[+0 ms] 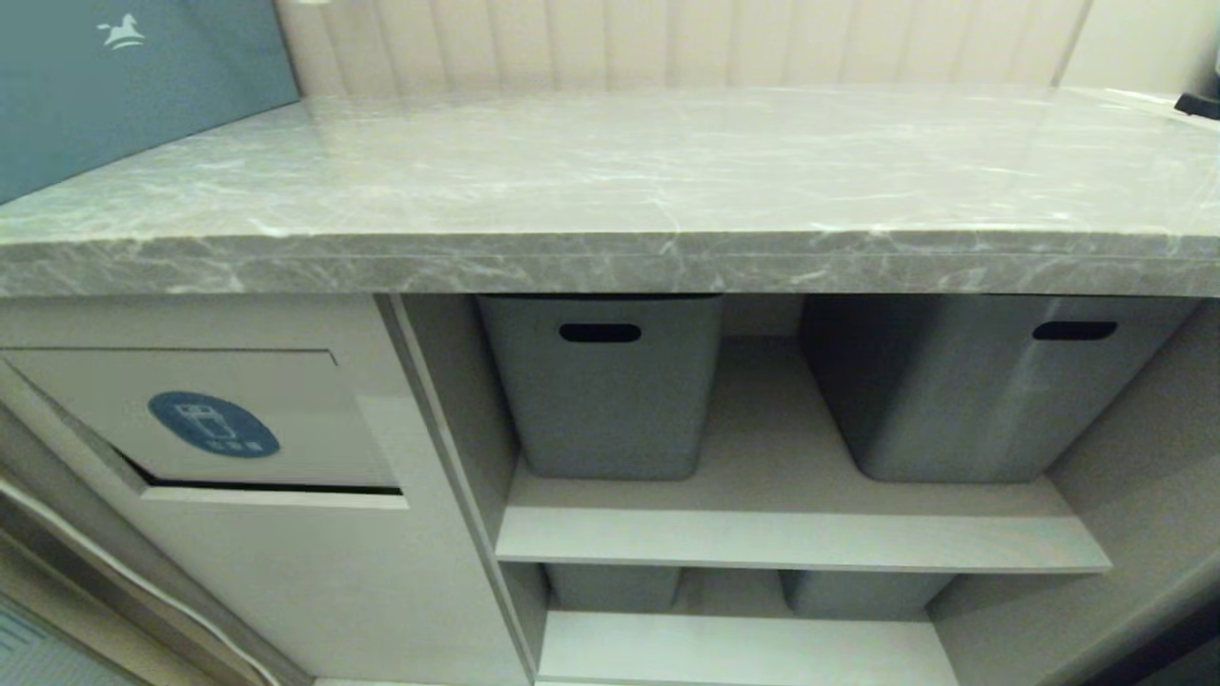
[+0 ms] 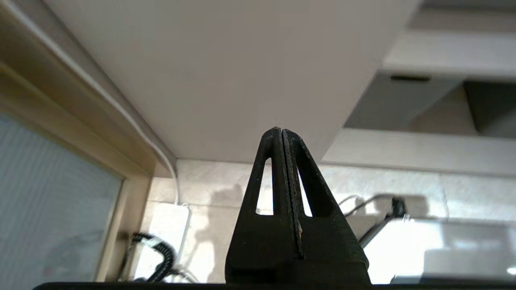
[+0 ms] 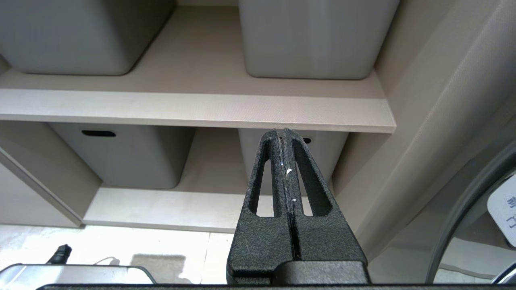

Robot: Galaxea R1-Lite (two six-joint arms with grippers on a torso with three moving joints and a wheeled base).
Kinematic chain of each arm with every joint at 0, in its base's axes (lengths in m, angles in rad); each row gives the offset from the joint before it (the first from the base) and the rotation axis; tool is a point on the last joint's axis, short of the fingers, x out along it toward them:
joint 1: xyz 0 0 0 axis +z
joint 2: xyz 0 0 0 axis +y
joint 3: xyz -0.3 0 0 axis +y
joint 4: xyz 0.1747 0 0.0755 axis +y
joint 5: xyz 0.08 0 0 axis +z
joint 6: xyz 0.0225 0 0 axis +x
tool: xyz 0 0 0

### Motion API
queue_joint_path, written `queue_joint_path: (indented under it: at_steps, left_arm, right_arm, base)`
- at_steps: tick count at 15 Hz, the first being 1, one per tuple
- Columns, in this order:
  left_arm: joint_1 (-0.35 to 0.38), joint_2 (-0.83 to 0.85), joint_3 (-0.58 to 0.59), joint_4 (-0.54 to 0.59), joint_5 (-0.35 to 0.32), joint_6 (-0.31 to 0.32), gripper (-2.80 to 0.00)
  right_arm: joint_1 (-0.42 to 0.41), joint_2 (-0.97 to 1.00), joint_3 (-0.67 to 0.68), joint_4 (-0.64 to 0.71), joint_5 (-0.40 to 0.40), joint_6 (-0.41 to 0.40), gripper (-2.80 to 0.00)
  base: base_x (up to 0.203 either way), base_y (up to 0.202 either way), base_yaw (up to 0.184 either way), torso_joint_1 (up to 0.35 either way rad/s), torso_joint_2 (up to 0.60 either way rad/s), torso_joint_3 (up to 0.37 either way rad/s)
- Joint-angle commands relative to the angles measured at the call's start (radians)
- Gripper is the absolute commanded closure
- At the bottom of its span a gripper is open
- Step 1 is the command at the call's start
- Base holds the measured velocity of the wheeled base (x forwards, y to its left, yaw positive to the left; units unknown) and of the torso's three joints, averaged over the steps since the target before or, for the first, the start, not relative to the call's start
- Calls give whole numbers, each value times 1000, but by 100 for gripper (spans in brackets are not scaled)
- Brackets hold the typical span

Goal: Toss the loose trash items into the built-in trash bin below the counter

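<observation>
The marble counter runs across the head view with no loose trash items in view on it. Below it at the left, the built-in trash bin flap, with its round blue sticker, shows a dark gap along its lower edge. Neither arm appears in the head view. My left gripper is shut and empty, low down in front of the plain beige cabinet front. My right gripper is shut and empty too, pointing at the lower shelf.
Two grey tubs stand on the upper shelf, and others sit on the shelf below. Cables lie on the pale tiled floor near the cabinet base. A teal board leans at the counter's back left.
</observation>
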Motion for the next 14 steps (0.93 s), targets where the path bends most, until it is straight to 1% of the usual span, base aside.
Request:
queue_joint_path:
  at_steps: [1, 2, 4, 6, 7, 8, 10, 11, 14]
  left_arm:
    - [-3, -248, 4, 107, 3, 10, 0]
    - [-5, -305, 8, 150, 7, 21, 0]
    - [-24, -333, 14, 226, 0, 53, 0]
    - [-119, -354, 15, 264, -3, 60, 0]
    - [-123, -375, 14, 280, -4, 63, 0]
    - [-112, -423, 14, 286, -4, 65, 0]
    - [-100, -562, 14, 288, -1, 67, 0]
    - [-96, -598, 15, 286, 11, 65, 0]
    - [-91, -593, 16, 279, 32, 62, 0]
  right_arm:
    - [-1, 0, 0, 0, 0, -1, 0]
    - [-1, 0, 0, 0, 0, 2, 0]
    - [-1, -1, 0, 0, 0, 2, 0]
    - [-1, -1, 0, -1, 0, 1, 0]
    - [-1, 0, 0, 0, 0, 2, 0]
    - [-1, -1, 0, 0, 0, -2, 0]
    - [-1, 0, 0, 0, 3, -5, 0]
    - [-1, 0, 0, -2, 3, -4, 0]
    - [-1, 0, 0, 0, 3, -6, 0]
  base:
    - [0, 0, 0, 0, 0, 0]
    - [0, 0, 0, 0, 0, 0]
    - [0, 0, 0, 0, 0, 0]
    - [0, 0, 0, 0, 0, 0]
    - [0, 0, 0, 0, 0, 0]
    - [0, 0, 0, 0, 0, 0]
    - [0, 0, 0, 0, 0, 0]
    - [0, 0, 0, 0, 0, 0]
    - [0, 0, 0, 0, 0, 0]
